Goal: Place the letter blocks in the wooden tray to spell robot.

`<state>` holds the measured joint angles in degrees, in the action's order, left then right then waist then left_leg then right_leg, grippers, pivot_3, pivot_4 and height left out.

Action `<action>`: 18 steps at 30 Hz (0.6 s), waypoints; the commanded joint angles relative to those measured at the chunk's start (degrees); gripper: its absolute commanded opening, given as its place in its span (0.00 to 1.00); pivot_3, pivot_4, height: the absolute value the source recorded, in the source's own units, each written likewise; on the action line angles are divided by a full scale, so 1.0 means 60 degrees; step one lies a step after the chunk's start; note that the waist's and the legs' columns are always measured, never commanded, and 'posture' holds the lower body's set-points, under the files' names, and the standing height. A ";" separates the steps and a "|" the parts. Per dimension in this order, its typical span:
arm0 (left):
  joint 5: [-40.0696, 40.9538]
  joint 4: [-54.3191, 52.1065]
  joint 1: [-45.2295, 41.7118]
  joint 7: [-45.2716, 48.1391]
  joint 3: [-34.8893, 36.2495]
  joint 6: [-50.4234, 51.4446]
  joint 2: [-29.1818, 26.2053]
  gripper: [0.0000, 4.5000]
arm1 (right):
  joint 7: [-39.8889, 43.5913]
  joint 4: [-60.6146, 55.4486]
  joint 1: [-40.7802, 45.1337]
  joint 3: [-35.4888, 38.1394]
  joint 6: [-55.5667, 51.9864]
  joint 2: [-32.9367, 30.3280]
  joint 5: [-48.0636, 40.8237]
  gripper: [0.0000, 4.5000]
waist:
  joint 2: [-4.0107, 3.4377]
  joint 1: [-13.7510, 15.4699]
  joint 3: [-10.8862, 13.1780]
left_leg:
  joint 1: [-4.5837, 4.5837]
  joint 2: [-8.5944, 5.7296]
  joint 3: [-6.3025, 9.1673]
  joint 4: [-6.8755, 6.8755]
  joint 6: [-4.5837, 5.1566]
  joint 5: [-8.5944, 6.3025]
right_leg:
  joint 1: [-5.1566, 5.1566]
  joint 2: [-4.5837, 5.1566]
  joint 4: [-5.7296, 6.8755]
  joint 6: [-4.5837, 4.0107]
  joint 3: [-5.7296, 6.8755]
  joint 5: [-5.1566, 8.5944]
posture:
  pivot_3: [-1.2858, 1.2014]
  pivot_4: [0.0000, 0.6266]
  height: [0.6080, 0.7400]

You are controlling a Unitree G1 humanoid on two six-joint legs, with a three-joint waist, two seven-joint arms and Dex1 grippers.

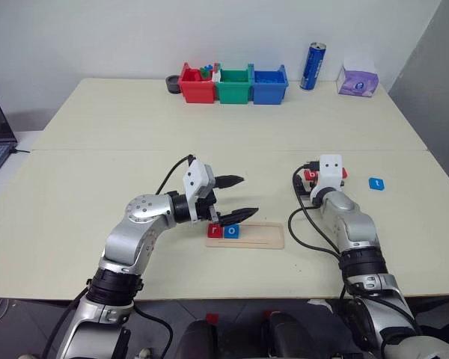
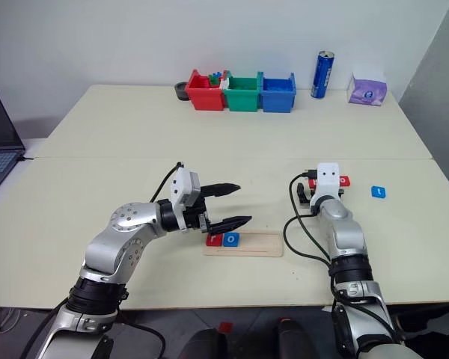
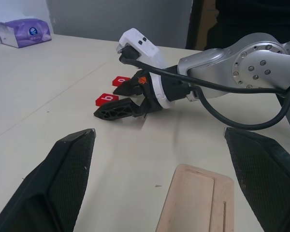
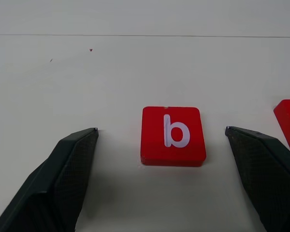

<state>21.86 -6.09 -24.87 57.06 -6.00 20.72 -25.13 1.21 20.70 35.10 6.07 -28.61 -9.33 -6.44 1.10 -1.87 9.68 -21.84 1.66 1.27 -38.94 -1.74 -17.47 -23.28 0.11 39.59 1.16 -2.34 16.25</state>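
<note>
The right tool (image 4: 162, 140) stands spread apart, the red "b" block (image 4: 173, 136) lying between its fingers on the bench (image 1: 135, 142). The left tool (image 1: 238, 198), also apart, hovers well above the wooden tray (image 1: 262, 237) holding "r" (image 1: 215, 232) and "o" (image 1: 233, 231).

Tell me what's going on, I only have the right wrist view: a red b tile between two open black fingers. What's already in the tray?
Observer: The wooden tray holds a red r tile and a blue o tile at its left end.
Operator: Where's the t?
Observer: The blue t tile lies on the table, right of the right gripper.
Operator: And the left arm?
Observer: The left gripper hovers open above the tray's left end.
</note>
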 commanded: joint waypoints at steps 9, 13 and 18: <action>-0.0137 0.0003 -0.0194 0.0124 -0.0070 -0.0399 -0.0149 1.00 | 0.0039 0.0705 0.0029 0.0277 0.0605 -0.0021 0.0025 0.71 | -0.0003 -0.0001 -0.0003 | 0.0003 0.0002 -0.0001 -0.0001 0.0000 0.0000 | 0.0001 0.0002 0.0004 0.0000 -0.0003 0.0000 | 0.52 0.24 1.00; -0.0152 0.0033 -0.0194 0.0096 -0.0072 -0.0436 -0.0115 1.00 | 0.0034 0.0315 -0.0232 0.0216 0.0503 0.0084 0.0069 0.39 | -0.0004 0.0000 -0.0003 | 0.0002 0.0004 0.0002 0.0002 0.0000 0.0000 | 0.0001 0.0001 0.0001 0.0000 0.0001 0.0000 | 0.52 0.24 1.00; -0.0151 0.0050 -0.0222 0.0106 -0.0100 -0.0456 -0.0092 1.00 | 0.0145 -0.0497 -0.0620 -0.0029 0.0099 0.0167 0.0142 0.33 | -0.0004 0.0002 -0.0003 | 0.0001 0.0006 0.0002 0.0003 0.0000 0.0000 | 0.0001 0.0001 0.0001 0.0000 0.0001 0.0000 | 0.52 0.24 1.00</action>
<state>21.01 -4.85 -25.34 57.65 -6.56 19.21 -25.56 1.23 19.98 32.94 7.26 -25.83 -8.70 -5.73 1.07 -1.86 9.66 -21.83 1.69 1.28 -38.92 -1.74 -17.47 -23.27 0.12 39.59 1.15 -2.34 16.25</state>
